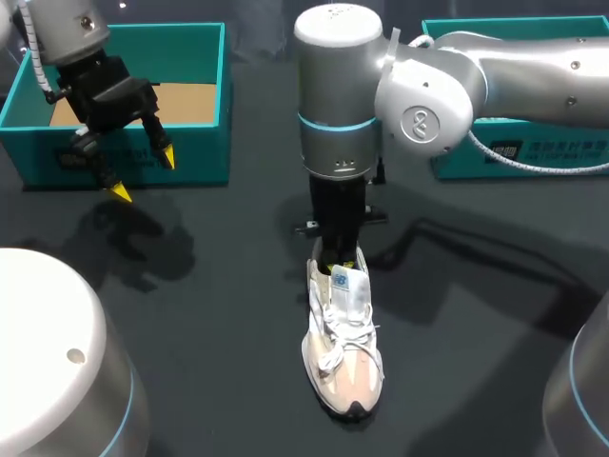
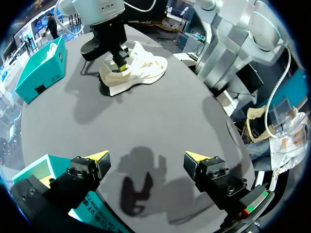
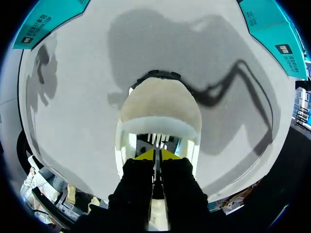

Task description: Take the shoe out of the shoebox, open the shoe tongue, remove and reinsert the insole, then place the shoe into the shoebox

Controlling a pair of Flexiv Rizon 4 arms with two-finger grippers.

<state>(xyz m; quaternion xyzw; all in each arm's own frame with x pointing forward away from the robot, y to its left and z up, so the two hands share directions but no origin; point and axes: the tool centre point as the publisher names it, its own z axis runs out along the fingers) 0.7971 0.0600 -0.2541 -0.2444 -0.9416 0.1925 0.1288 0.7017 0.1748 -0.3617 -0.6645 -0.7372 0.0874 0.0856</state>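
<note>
**Right claw down in the shoe, left claw idle by the box**

The shoe [image 1: 343, 343] lies on the dark table [image 1: 190, 314] near its middle, toe toward the robot, well apart from both boxes. The right gripper [image 3: 156, 154] stands straight down in the shoe's opening, its yellow tips pressed together. Whether something thin is pinched between them cannot be told, since the arm's wrist hides the heel from above. The left gripper [image 1: 143, 176] hangs released, fingers wide apart, over bare table just in front of the teal shoebox [image 1: 190, 162]. A second teal box [image 1: 457, 167] sits behind the right arm, partly covered by it.
</note>
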